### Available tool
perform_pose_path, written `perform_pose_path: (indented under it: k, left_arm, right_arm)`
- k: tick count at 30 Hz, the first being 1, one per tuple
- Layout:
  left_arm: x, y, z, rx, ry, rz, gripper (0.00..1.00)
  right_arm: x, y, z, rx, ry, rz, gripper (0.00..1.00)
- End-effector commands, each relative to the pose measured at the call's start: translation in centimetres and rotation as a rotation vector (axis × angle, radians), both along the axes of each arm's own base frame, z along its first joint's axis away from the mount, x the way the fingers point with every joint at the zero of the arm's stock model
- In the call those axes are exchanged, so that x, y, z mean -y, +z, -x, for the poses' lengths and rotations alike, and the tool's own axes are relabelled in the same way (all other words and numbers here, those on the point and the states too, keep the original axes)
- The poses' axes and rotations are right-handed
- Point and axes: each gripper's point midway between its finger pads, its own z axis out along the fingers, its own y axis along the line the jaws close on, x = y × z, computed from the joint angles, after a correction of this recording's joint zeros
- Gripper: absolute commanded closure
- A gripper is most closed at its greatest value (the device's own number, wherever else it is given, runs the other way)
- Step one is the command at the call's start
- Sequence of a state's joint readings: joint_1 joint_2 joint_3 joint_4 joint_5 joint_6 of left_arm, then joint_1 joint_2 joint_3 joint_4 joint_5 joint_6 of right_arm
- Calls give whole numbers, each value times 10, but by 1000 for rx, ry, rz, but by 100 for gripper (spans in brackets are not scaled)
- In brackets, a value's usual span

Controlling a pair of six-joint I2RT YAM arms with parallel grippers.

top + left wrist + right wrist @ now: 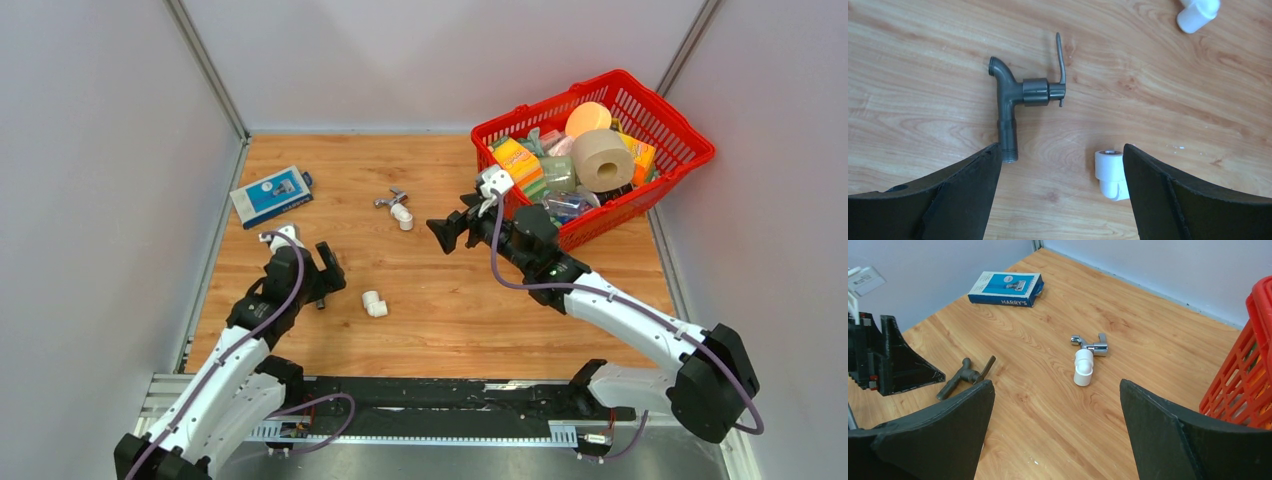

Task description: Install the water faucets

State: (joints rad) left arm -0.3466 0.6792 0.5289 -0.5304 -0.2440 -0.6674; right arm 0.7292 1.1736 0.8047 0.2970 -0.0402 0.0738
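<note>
We show the left gripper [1062, 150] and right gripper [1056, 385] wide, empty; the grey faucet [1013, 95] lies just beside the left one, the chrome faucet [1093, 346] against an elbow [1083, 367]. Closing here, we judge, would catch only air.

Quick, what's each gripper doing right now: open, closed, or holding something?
Left gripper: open, holding nothing; the dark faucet lies just ahead of it.
Right gripper: open, holding nothing.
</note>
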Motion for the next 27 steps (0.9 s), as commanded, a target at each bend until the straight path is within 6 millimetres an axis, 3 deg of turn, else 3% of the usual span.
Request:
perform_pose_path:
  k: [1,7,13,21,27]
  left_arm:
    - [5,-7,-6,-13,16,31,4]
    - [9,-20,-7,-58,-4,21,5]
    - [7,-15,-8,-45,-4,12,5]
    - [-5,25,-12,31,5,-22,2]
    - [-30,88,0,182,64,-77,2]
  right_arm:
    - [-5,3,1,1,33,-16,0]
    - [-8,-2,1,-5,42,-5,0]
    - [5,-5,-8,-13,-45,4,0]
    - [78,-5,-29,-92,-449,-14,0]
    - [142,25,-10,-32,-671,-52,0]
